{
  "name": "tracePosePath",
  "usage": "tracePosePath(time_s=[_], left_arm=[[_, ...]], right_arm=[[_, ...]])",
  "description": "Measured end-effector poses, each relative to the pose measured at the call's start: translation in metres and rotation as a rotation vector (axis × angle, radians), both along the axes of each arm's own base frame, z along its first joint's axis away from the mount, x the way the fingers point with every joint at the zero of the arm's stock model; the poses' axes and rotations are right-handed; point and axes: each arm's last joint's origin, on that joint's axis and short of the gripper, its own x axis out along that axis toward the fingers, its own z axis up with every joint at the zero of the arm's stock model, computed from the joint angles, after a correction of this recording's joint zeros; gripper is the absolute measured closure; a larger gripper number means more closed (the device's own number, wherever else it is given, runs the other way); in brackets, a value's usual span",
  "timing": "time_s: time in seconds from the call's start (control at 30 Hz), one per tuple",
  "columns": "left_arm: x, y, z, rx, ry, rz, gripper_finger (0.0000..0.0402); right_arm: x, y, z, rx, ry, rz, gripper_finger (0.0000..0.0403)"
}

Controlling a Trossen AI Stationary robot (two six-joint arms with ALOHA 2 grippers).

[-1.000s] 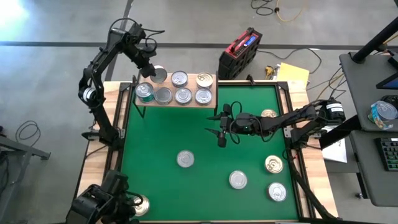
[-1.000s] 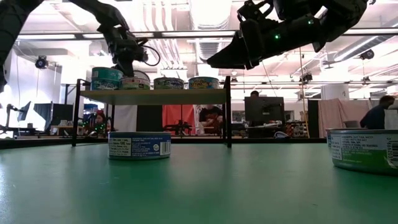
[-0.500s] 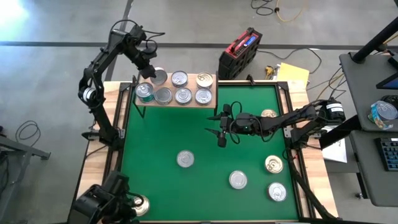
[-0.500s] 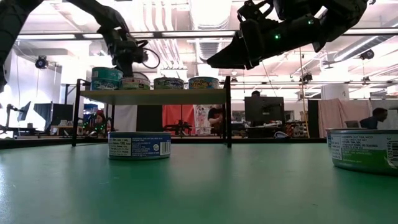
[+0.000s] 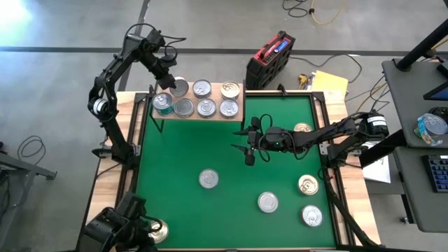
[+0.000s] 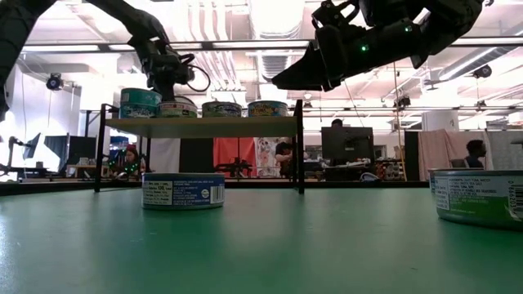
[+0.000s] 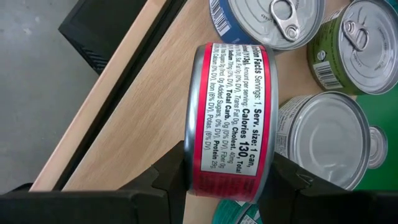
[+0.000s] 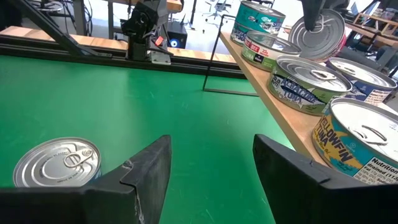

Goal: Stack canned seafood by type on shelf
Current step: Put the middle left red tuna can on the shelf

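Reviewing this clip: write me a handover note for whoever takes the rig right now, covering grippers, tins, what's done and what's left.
Left gripper: jaws shut on a red-labelled tin, held tilted on edge over the shelf's left end.
Right gripper: jaws open, empty, above the middle of the green mat.
Done: six tins standing on the shelf, one of them teal-sided.
Left: place the held tin. Five loose tins remain on the mat, among them a silver-topped one near the centre and a gold-topped one at the right. Another tin lies on the wooden tabletop at the near left corner.

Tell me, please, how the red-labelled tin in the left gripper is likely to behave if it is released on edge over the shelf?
The red-labelled tin, held on edge by the left gripper, would probably roll or topple flat. Its rigid metal wall looks smooth, so possibly slippery.
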Motion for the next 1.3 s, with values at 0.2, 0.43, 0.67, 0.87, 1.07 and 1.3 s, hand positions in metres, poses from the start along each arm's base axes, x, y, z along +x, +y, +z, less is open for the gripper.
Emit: tracePosePath(time_s=[0.2,0.43,0.67,0.87,1.07,1.3], left_arm=[[0.0,0.0002,0.0,0.004,0.003,0.0,0.0251],[0.0,0.0003,0.0,0.005,0.004,0.001,0.0255],[0.0001,0.0006,0.0,0.008,0.003,0.001,0.0258],[0.0001,0.0006,0.0,0.013,0.003,-0.009,0.0246],[0.0001,0.0006,0.0,0.013,0.003,-0.01,0.0235],[0.0001,0.0006,0.0,0.01,0.003,-0.004,0.0224]], right_arm=[[0.0001,0.0,0.0001,0.0,0.0,0.0,0.0179],[0.0001,0.0,0.0001,0.0,0.0,0.0,0.0177],[0.0001,0.0,0.0001,0.0,0.0,0.0,0.0175],[0.0001,0.0,0.0001,0.0,0.0,0.0,0.0166],[0.0001,0.0,0.0001,0.0,0.0,0.0,0.0159],[0.0001,0.0,0.0001,0.0,0.0,0.0,0.0163]])
